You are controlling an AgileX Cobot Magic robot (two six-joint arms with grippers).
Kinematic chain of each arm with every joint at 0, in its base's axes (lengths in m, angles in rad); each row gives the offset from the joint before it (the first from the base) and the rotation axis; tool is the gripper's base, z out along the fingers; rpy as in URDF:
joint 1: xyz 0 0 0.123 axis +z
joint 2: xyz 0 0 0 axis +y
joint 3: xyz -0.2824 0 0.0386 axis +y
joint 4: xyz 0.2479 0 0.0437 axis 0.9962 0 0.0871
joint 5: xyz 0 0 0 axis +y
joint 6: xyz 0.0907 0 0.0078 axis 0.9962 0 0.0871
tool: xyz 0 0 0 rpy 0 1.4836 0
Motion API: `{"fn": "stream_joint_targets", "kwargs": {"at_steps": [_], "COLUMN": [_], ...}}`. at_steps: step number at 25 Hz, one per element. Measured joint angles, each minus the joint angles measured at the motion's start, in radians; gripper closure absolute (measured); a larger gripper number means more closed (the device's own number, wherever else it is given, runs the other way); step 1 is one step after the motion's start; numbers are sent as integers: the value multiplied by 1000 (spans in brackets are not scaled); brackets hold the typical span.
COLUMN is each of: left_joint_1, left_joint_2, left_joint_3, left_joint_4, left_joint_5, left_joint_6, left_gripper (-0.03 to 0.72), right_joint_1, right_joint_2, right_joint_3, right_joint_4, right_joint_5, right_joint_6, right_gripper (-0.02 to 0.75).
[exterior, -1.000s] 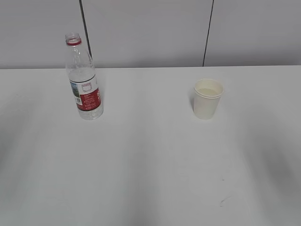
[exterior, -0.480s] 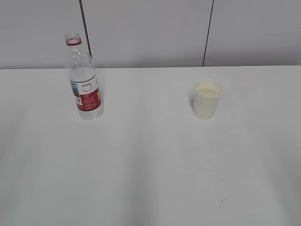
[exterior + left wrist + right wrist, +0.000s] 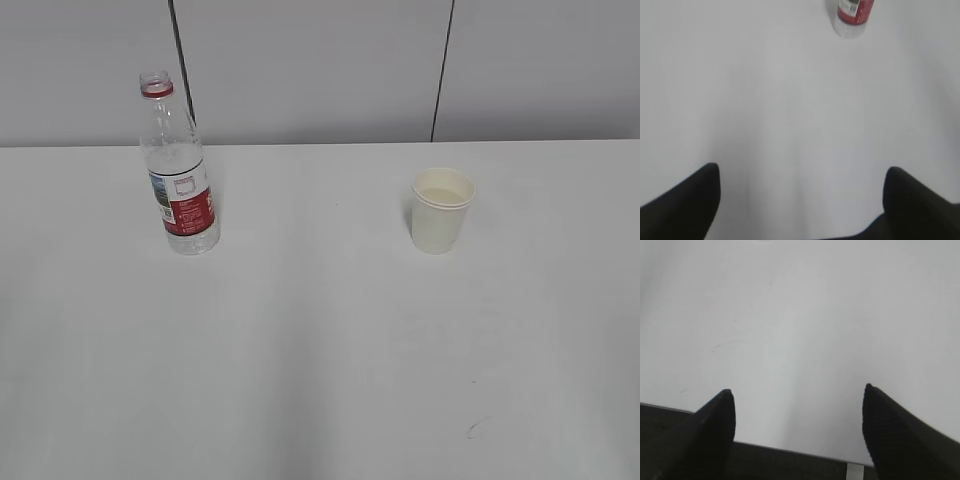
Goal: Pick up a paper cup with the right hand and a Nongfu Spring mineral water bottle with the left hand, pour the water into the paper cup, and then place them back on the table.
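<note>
The Nongfu Spring mineral water bottle (image 3: 179, 165) stands upright on the white counter (image 3: 320, 340), at the far left. Its long axis is vertical, its mouth is open, and a red-and-white label wraps its lower half. The paper cup (image 3: 441, 209) stands upright well apart from it, at the far right, with its rim facing up. Neither of my arms appears in the exterior view, but both are held well above the counter.

From my left wrist, the bottle's base (image 3: 852, 16) shows at the top of the view, ahead of me and a little to the right of centre. The fingers (image 3: 682, 202) of my left hand (image 3: 800, 200) are spread wide apart and hold nothing, with bare counter between them. The bottle is far off, so my next move is probably a long reach forward, angling slightly right, to bring the fingers to either side of the labelled body.

From my right wrist, the cup is out of view. I see only counter, a faint scuff mark (image 3: 722, 345) and the counter's near edge below. The fingers (image 3: 715, 422) of my right hand (image 3: 797, 427) are also wide apart and empty. I judge the cup lies beyond the top of that view.

My left hand is nearer the bottle and my right hand nearer the cup. Nothing has been grasped yet.
</note>
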Motion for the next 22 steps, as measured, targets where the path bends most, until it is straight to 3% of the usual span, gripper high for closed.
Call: {"fn": "stream_joint_targets", "kwargs": {"at_steps": [7, 22], "left_joint_1": [0, 0], "left_joint_2": [-156, -166], "left_joint_3": [31, 31], "left_joint_4": [2, -10], "left_joint_5": [-46, -49], "left_joint_6": [28, 63], "left_gripper": [96, 96], "right_joint_1": [0, 0], "right_joint_2": [-120, -122], "right_joint_3": [5, 10], "right_joint_4": [-2, 4], "right_joint_5": [-9, -13], "right_joint_6": [-2, -25], "right_gripper": [156, 156]}}
